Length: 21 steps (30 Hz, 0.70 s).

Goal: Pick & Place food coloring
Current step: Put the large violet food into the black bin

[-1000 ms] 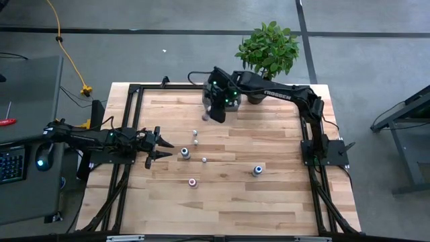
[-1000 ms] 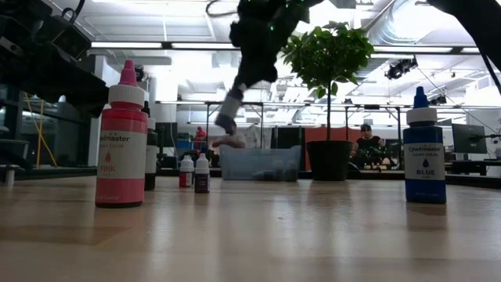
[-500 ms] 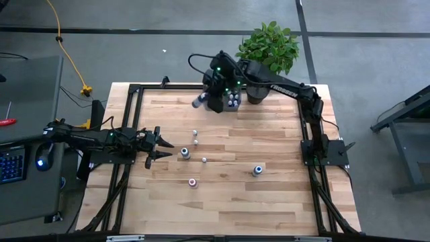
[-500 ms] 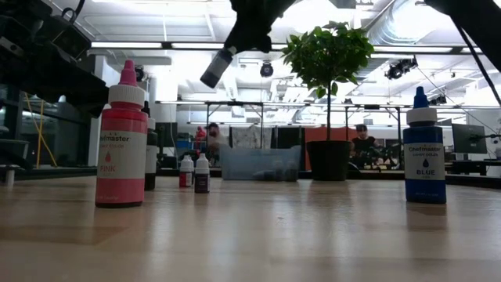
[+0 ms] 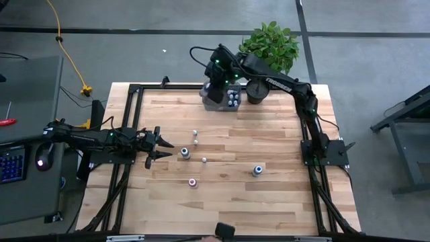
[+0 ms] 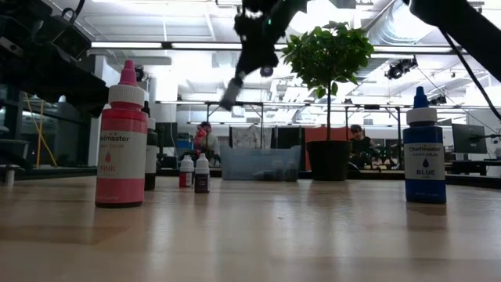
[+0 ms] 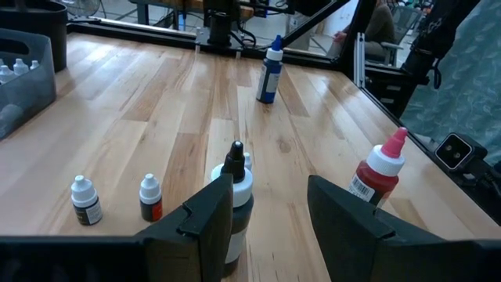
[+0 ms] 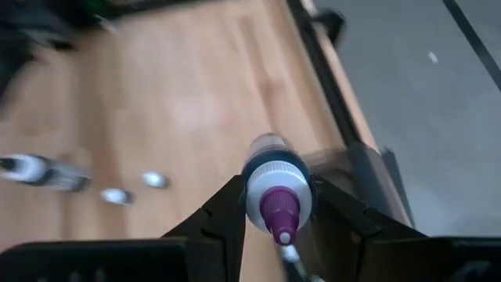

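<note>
My right gripper (image 5: 213,91) hangs above the grey tray (image 5: 205,101) at the table's far edge, shut on a food coloring bottle (image 8: 274,178) with a white cap and purple tip. In the low view this bottle (image 6: 232,92) slants high above the tray (image 6: 258,164). More small bottles (image 5: 233,99) stand in the tray. Several bottles stand on the table: a black-tipped one (image 5: 185,153), a blue one (image 5: 257,171), a pink one (image 5: 193,181) and tiny white-topped ones (image 5: 195,138). My left gripper (image 5: 165,148) is open, level above the table, just left of the black-tipped bottle (image 7: 237,196). My right gripper pinches the bottle between its two fingers at the white cap end (image 8: 275,174), one finger (image 8: 228,205) on each side. The bottle is lifted clear above the tray and tilted, its body (image 8: 270,145) reaching out beyond the fingers.
A potted green plant (image 5: 269,47) stands at the far edge, right of the tray. The black frame rail (image 5: 134,94) runs along the table's left and far sides. Bare wood lies on the near half and the right side. People sit in the room beyond (image 6: 362,141).
My right gripper has risen a little from high above the tray's near side, carrying the bottle up and toward the far edge over the tray. It has turned on the way, and the bottle still slants downward to the left. The left arm has kept still.
</note>
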Each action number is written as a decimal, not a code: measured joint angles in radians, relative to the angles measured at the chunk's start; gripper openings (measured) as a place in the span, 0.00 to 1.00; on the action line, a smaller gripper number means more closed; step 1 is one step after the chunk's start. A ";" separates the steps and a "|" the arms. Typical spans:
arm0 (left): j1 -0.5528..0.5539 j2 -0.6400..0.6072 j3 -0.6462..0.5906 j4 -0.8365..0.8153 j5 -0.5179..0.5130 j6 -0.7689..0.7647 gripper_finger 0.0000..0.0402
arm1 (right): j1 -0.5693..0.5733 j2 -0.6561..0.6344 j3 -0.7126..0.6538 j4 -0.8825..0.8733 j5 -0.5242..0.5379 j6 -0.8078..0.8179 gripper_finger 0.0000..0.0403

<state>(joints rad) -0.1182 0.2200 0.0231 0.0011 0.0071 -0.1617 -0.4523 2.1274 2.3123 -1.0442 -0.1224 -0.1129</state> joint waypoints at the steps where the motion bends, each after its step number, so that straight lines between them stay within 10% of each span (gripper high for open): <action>1: 0.000 0.000 0.000 0.000 0.000 0.000 0.41 | -0.008 0.010 -0.003 0.000 0.016 0.000 0.28; 21: 0.000 0.000 0.000 0.000 0.000 0.000 0.41 | -0.088 0.223 -0.005 0.074 0.136 0.074 0.28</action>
<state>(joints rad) -0.1181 0.2199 0.0231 0.0013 0.0071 -0.1619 -0.5400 2.3502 2.3077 -0.9707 0.0140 -0.0386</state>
